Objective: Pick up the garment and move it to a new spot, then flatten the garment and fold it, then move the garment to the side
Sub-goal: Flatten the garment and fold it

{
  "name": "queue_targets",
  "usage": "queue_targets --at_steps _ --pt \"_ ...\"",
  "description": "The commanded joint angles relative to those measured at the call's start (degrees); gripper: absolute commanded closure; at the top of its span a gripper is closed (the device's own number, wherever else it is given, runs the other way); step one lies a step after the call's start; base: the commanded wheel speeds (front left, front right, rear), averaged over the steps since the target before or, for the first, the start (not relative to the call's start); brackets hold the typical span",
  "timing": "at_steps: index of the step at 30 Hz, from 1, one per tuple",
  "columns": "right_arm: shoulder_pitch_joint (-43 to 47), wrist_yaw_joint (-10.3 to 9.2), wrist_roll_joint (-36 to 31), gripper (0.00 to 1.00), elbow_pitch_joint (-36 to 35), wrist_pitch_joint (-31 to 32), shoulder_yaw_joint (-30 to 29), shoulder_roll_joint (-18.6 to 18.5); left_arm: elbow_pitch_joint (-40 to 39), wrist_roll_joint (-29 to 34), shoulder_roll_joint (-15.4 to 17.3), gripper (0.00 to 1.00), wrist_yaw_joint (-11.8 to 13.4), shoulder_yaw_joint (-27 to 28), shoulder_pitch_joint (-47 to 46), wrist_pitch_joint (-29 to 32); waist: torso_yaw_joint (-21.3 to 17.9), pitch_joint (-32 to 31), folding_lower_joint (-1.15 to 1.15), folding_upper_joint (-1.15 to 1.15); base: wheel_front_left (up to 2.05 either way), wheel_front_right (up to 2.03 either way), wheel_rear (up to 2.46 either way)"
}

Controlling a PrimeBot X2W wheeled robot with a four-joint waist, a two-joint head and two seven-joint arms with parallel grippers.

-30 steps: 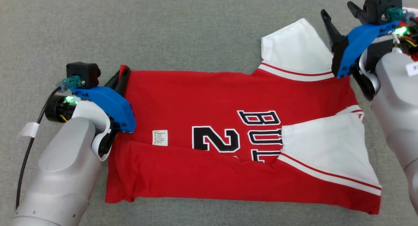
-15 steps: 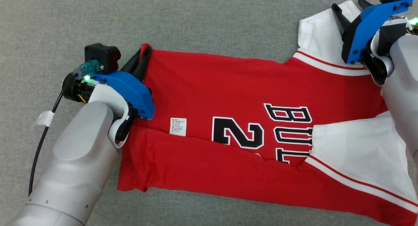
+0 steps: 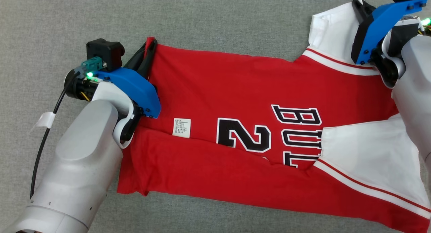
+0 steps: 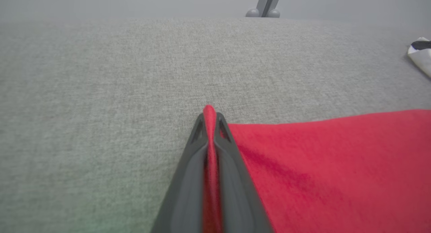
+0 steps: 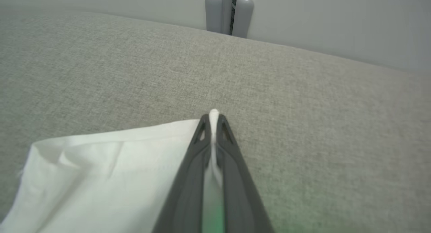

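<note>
The garment (image 3: pixel 235 91) is a red jersey with white sleeves and black lettering, spread sideways on the grey cloth surface, its near long edge folded over the middle. My left gripper (image 3: pixel 150 44) is shut on the garment's far left red corner (image 4: pixel 209 115), which pokes out between the dark fingers. At the far right, my right gripper (image 3: pixel 358 4) is shut on the far edge of the white sleeve (image 5: pixel 101 165), with a pinch of white fabric (image 5: pixel 213 113) showing at its tips.
The grey fabric surface (image 3: pixel 219 21) extends beyond the garment on the far and left sides. A grey stand base (image 5: pixel 229 14) rises past the surface's far edge. The white sleeve and my right gripper's dark fingertip show at the right in the left wrist view.
My right gripper has closed on the white sleeve's edge; a second ago its fingers stood open above it. The head camera has shifted. My left gripper keeps its hold on the red corner.
</note>
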Motion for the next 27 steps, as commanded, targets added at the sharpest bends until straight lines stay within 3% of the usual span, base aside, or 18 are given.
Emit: queue_targets --at_steps 1,14,20,27 --pt "0.9 -0.01 0.3 1.0 0.6 -1.0 0.2 -0.2 0.7 -0.1 0.2 1.0 0.2 -0.1 -0.3 -0.2 -0.5 -0.7 0.0 -0.01 0.0 0.0 0.0" --pt "9.9 0.0 4.6 1.0 -4.4 -14.3 2.1 0.8 4.5 -2.2 1.4 1.0 0.8 1.4 5.2 -4.4 -5.6 -8.8 0.0 -0.01 0.0 0.0 0.0" --pt "16.7 0.0 6.8 1.0 -13.0 -16.1 2.9 -0.2 5.2 -3.1 2.5 1.0 1.2 2.0 7.6 -5.8 -7.7 -11.4 0.0 -0.01 0.0 0.0 0.0" --pt "28.3 0.0 5.7 1.0 -28.1 -16.2 -0.9 -1.7 4.7 -4.0 4.0 1.0 2.1 3.2 10.4 -7.5 -9.7 -13.6 0.0 -0.01 0.0 0.0 0.0"
